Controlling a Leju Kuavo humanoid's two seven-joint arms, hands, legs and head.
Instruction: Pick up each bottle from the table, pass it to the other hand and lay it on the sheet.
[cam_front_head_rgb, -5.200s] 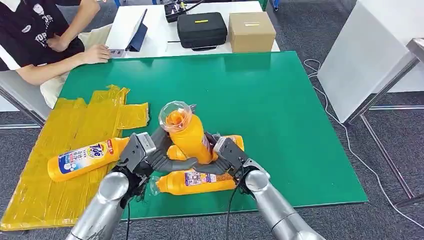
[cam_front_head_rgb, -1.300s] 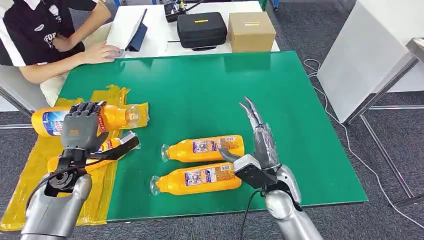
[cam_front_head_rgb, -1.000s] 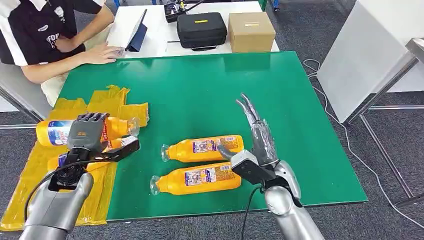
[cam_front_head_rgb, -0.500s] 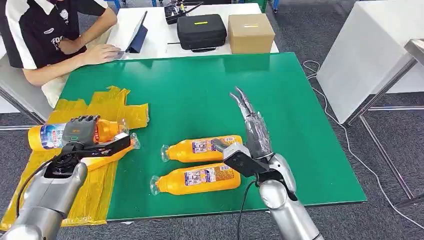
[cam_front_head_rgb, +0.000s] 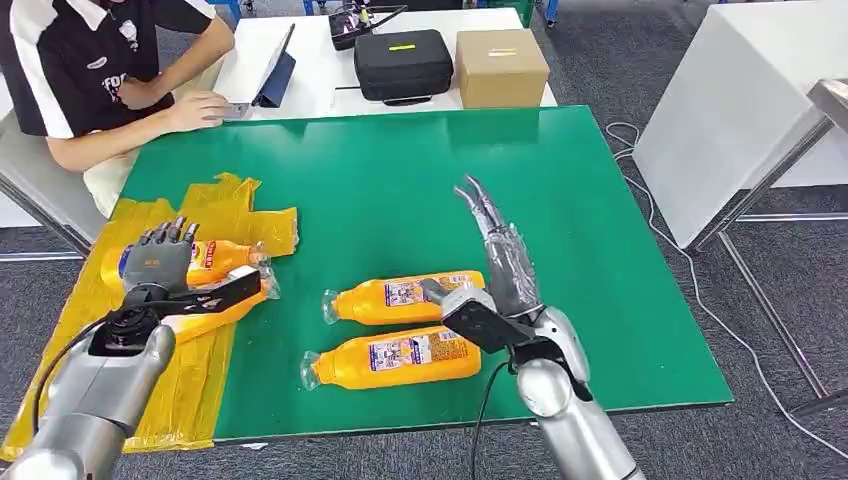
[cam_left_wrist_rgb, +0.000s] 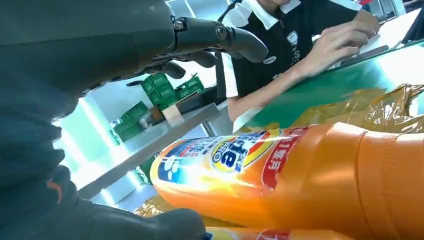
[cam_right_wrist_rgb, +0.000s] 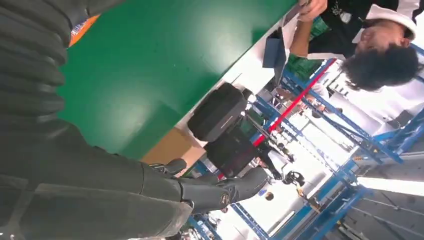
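Left hand (cam_front_head_rgb: 163, 262): positioned over the yellow plastic sheet (cam_front_head_rgb: 150, 330) at the left part of the green table (cam_front_head_rgb: 580, 220). Its fingers (cam_front_head_rgb: 176, 232) are raised and spread above an orange detergent bottle (cam_front_head_rgb: 215, 256); the thumb extends along the near side of the bottle. In the left wrist view the fingers (cam_left_wrist_rgb: 220, 37) arch clear above the bottle body (cam_left_wrist_rgb: 300, 170) with a visible gap, so the hand is open and has hold of nothing.

This bottle lies on its side on the sheet, clear cap toward the table centre. Its body is orange plastic with a blue, white and red label. A second orange bottle (cam_front_head_rgb: 205, 312) lies on the sheet just beside it, on the near side, largely hidden by the left hand and wrist.

Right hand (cam_front_head_rgb: 500, 275): raised above the table, fingers (cam_front_head_rgb: 478, 205) extended straight and close together, pointing away from the robot; thumb out to the side. It is empty.

Two further orange detergent bottles lie on their sides on the bare table just left of the right hand, parallel, caps pointing toward the sheet: the farther bottle (cam_front_head_rgb: 400, 296) and the nearer bottle (cam_front_head_rgb: 385, 360). Each carries a multicoloured label.

A person (cam_front_head_rgb: 90, 70) sits at the far left corner. A black case (cam_front_head_rgb: 403, 62) and a cardboard box (cam_front_head_rgb: 501, 66) stand on a white table beyond.
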